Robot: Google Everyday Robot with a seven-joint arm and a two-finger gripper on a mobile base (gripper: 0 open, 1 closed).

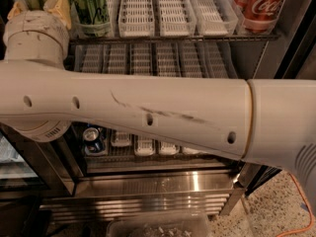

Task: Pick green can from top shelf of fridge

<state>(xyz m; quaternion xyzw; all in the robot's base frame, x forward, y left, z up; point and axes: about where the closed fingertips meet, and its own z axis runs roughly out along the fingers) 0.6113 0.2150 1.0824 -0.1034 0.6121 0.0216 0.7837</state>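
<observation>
Jaws just left of green can (90, 6)

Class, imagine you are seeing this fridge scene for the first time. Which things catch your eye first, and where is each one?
A thick white robot arm spans the middle of the view from side to side, hiding much of the fridge. Its gripper is at the upper left, up at the top shelf, with a shiny green can just to its right in the picture. A red Coca-Cola can stands out at the upper right of the same shelf.
</observation>
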